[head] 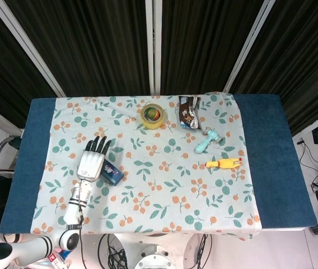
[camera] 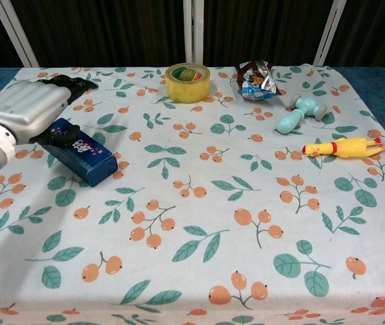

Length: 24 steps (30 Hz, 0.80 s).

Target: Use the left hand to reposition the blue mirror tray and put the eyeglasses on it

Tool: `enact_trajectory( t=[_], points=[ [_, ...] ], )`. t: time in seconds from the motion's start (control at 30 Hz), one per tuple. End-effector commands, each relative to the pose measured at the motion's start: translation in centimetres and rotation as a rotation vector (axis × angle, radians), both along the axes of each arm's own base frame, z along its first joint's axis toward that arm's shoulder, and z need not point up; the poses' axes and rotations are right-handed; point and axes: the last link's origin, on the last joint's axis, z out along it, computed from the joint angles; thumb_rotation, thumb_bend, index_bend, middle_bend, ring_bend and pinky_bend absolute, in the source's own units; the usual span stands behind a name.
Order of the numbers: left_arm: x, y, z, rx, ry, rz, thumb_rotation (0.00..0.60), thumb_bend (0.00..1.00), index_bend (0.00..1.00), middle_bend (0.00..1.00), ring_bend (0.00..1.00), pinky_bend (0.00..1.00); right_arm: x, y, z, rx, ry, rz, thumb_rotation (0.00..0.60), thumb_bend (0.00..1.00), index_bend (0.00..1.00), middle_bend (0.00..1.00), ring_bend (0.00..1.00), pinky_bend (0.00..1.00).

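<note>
The left hand (camera: pixel 26 108), silver-backed with black fingers (head: pixel 98 145), lay over the tray (camera: pixel 84 153), a dark blue oblong box with small pink and white print too fine to read; its fingers reached past the box's far side, and whether it gripped or only rested there could not be told. The tray sat on the counter's (head: pixel 265 157) left side, on a cloth (camera: pixel 199 203) printed with leaves and orange berries. Farther off stood a yellow tape roll (camera: pixel 188 81), a crinkled foil packet (camera: pixel 256 78), a teal toy (camera: pixel 299 112) and a yellow rubber chicken (camera: pixel 341 147).
</note>
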Motion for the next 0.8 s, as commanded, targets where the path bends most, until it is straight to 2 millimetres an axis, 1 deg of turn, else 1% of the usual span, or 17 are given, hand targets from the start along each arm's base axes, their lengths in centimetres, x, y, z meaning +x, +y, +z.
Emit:
enact_trajectory(
  t=[0.03, 0.27, 0.4, 0.47, 0.6, 0.7, 0.73, 0.8],
  points=[
    [0.4, 0.3, -0.4, 0.013, -0.021, -0.025, 0.600, 0.48, 0.00, 0.05, 0.07, 0.16, 0.0, 0.0, 0.0, -0.001, 0.001, 0.000, 0.600, 0.20, 0.00, 0.00, 0.00, 0.00],
    [0.4, 0.5, -1.0, 0.003, -0.019, -0.022, 0.600, 0.44, 0.00, 0.05, 0.07, 0.16, 0.1, -0.1, 0.2, -0.003, 0.005, -0.001, 0.600, 0.20, 0.00, 0.00, 0.00, 0.00],
    [0.4, 0.5, -0.6, 0.019, -0.025, -0.027, 0.600, 0.43, 0.00, 0.04, 0.07, 0.16, 0.2, -0.1, 0.2, -0.002, 0.004, 0.001, 0.600, 0.20, 0.00, 0.00, 0.00, 0.00],
    [0.5, 0.4, 0.2, 0.039, -0.025, -0.037, 0.600, 0.43, 0.00, 0.04, 0.07, 0.16, 0.2, -0.1, 0.2, -0.002, 0.003, 0.004, 0.600, 0.20, 0.00, 0.00, 0.00, 0.00],
    [0.5, -0.3, 2.7, 0.088, -0.051, -0.053, 0.600, 0.41, 0.00, 0.04, 0.07, 0.16, 0.4, -0.2, 0.3, -0.009, 0.000, 0.015, 0.600, 0.20, 0.00, 0.00, 0.00, 0.00],
    [-0.1, -1.5, 5.4, 0.118, -0.081, -0.048, 0.600, 0.34, 0.00, 0.04, 0.06, 0.16, 0.7, 0.0, 0.5, -0.015, 0.001, 0.027, 0.600, 0.20, 0.00, 0.00, 0.00, 0.00],
    [-0.5, -2.2, 6.5, 0.122, -0.096, -0.042, 0.600, 0.29, 0.00, 0.04, 0.06, 0.16, 0.8, 0.0, 0.5, -0.014, 0.002, 0.033, 0.600, 0.20, 0.00, 0.00, 0.00, 0.00],
    [-1.4, -3.5, 8.1, 0.108, -0.122, -0.031, 0.600, 0.24, 0.00, 0.04, 0.05, 0.16, 0.9, 0.2, 0.5, -0.007, 0.005, 0.043, 0.600, 0.20, 0.00, 0.00, 0.00, 0.00]
  ],
)
